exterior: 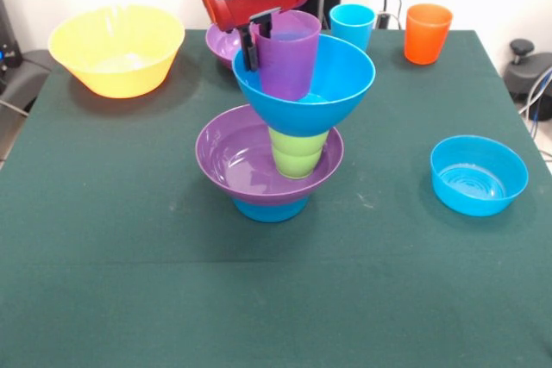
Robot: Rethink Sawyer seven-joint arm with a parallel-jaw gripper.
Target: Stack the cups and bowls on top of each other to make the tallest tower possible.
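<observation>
I see gripper [259,39] clamped on purple cup [287,53] rim | cup hangs inside large blue bowl [336,84] topping tower [274,140] at table centre | green cup [298,152], wide purple bowl [233,157] below | yellow bowl [116,49] at 10 o'clock | small blue bowl [479,174] at 3 o'clock
</observation>
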